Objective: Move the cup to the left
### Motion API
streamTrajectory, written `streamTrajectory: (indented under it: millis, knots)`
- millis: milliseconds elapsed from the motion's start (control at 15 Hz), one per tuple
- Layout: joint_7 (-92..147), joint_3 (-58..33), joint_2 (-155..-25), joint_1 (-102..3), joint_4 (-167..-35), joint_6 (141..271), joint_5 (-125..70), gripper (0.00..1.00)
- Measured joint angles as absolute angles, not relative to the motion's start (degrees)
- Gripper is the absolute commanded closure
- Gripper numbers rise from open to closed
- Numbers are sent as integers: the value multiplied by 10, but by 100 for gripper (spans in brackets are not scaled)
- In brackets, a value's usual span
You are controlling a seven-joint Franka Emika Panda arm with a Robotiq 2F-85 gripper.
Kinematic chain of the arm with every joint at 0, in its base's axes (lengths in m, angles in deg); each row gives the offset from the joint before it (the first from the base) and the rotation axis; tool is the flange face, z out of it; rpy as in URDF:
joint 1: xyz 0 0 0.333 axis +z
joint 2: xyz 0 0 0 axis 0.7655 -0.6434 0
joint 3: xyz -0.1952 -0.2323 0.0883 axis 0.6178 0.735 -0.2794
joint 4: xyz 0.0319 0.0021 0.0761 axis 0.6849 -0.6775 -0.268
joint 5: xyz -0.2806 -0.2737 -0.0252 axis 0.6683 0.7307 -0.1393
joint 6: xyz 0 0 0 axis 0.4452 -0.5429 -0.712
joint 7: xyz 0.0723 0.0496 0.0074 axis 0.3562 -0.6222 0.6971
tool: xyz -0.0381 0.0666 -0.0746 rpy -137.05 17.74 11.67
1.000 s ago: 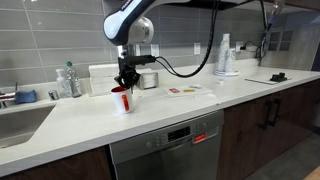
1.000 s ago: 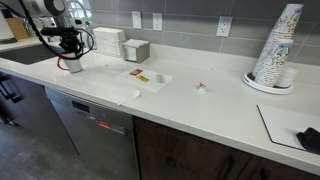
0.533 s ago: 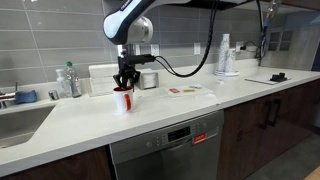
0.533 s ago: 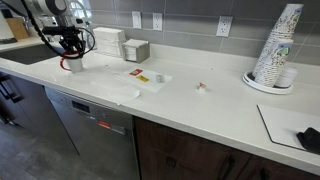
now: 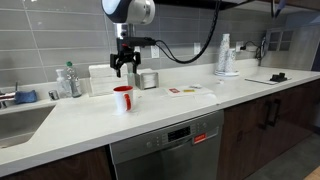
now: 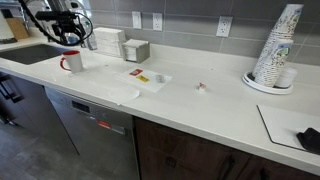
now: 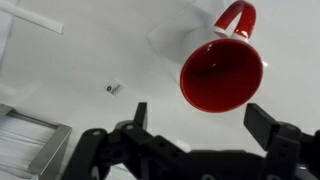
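The cup (image 5: pixel 122 99) is a small white mug with a red inside and a red side handle. It stands upright on the white counter (image 5: pixel 180 105) and shows in both exterior views, in one of them near the sink end (image 6: pixel 72 61). My gripper (image 5: pixel 123 68) hangs straight above it, apart from it, with its jaws wide open and nothing between them. In the wrist view I look down into the cup (image 7: pixel 222 72), its handle pointing to the top of the picture. My gripper (image 7: pixel 203 120) frames it from below, with a dark fingertip (image 7: pixel 265 125) on either side.
A shiny metal canister (image 5: pixel 149 79) and a white box (image 5: pixel 103 79) stand behind the cup. A clear bottle (image 5: pixel 70 80) and the sink (image 5: pixel 20 120) lie at one end. A small packet (image 6: pixel 141 77) lies mid-counter. Stacked paper cups (image 6: pixel 278 50) stand at the far end.
The gripper has opened, let go of the cup and risen straight up. The cup stays standing on the counter where it was.
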State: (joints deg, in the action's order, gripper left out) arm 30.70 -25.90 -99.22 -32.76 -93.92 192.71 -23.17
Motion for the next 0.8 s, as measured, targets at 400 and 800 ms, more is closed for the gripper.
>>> streamTrajectory:
  millis: [400, 800]
  knots:
    - [343, -260, -893, -355, -991, 1847, -263, 0]
    - [361, -239, -789, -417, -1117, 1866, -302, 0]
